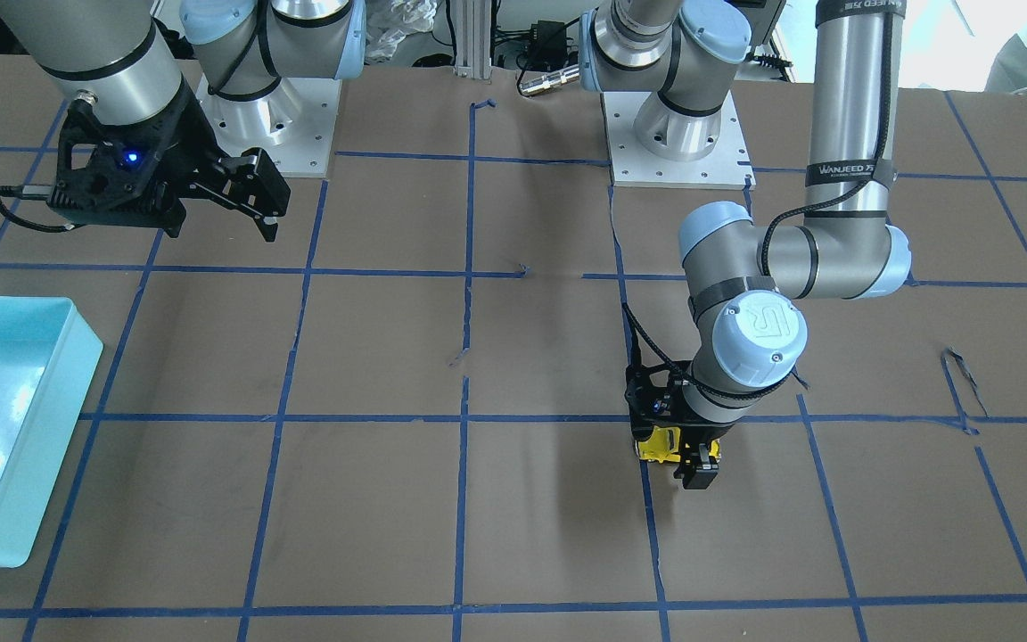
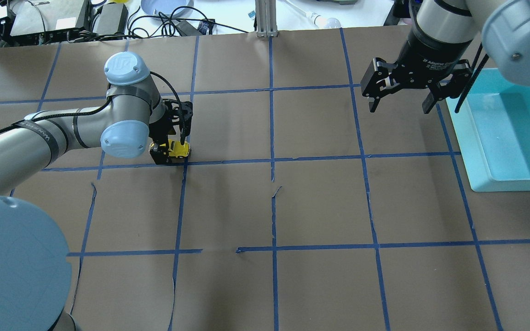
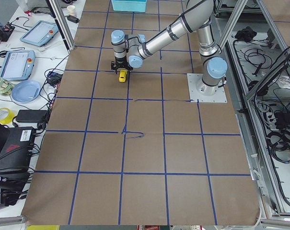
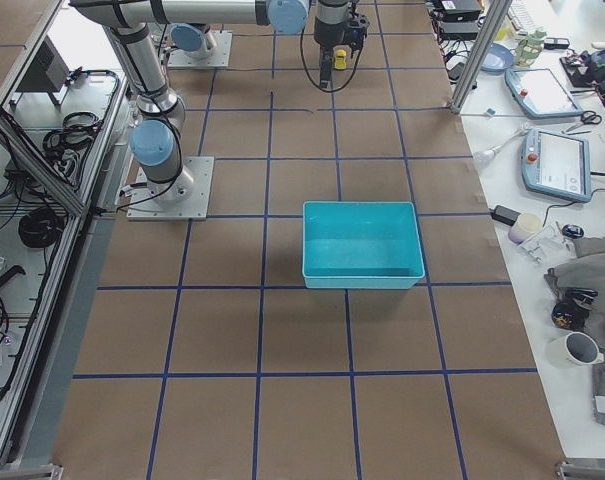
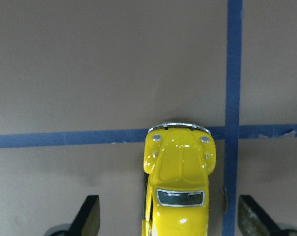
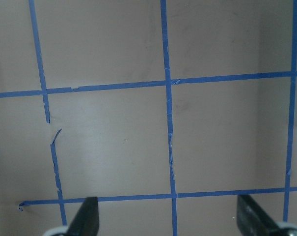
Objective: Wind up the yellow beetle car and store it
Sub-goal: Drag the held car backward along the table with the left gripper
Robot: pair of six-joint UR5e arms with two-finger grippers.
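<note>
The yellow beetle car (image 5: pixel 178 189) stands on the brown table, its nose over a blue tape line. It also shows in the overhead view (image 2: pixel 179 149) and the front view (image 1: pixel 658 445). My left gripper (image 5: pixel 170 219) is lowered around the car, open, with one finger (image 5: pixel 88 216) on each side and clear gaps to the body. My right gripper (image 2: pixel 398 108) is open and empty, held above the table beside the teal bin (image 2: pixel 472 151); its wrist view (image 6: pixel 168 219) shows only bare table and tape lines.
The teal bin (image 1: pixel 50 428) sits on the table on my right side and looks empty (image 4: pixel 362 275). Blue tape lines grid the brown table cover. Both arm bases (image 1: pixel 678 147) stand at the back edge.
</note>
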